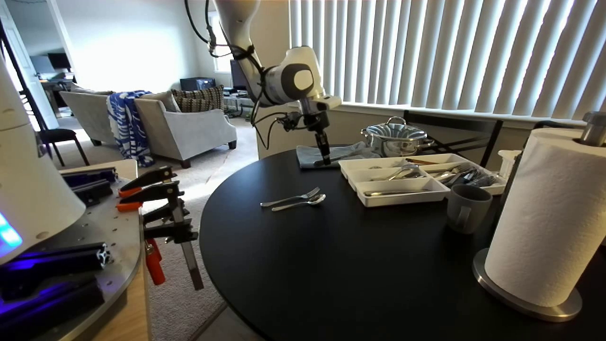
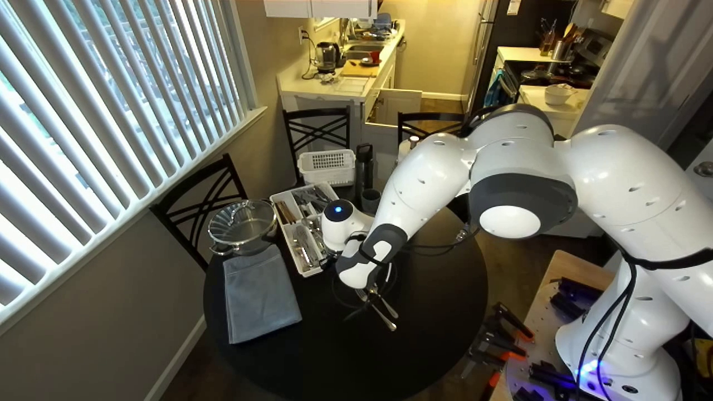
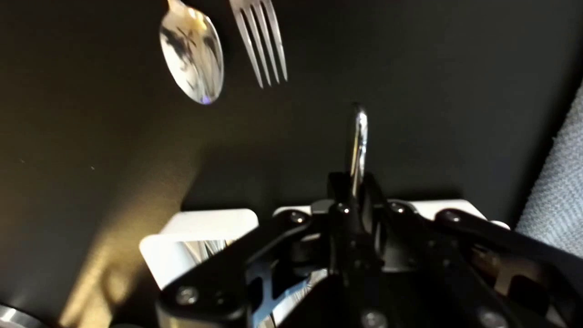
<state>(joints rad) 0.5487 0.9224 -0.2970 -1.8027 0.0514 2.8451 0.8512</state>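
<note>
My gripper is shut on a slim silver utensil, whose rounded end sticks out past the fingertips. What kind of utensil it is cannot be told. In an exterior view the gripper points down above the table between the grey-blue cloth and the white cutlery tray. A fork and a spoon lie side by side on the black table. Both the spoon and the fork also show in the wrist view. In the other exterior picture the arm hides the fingertips.
A steel pot with a glass lid stands behind the tray. A grey mug and a paper towel roll stand on the round table. A white basket, a black bottle and chairs are around it.
</note>
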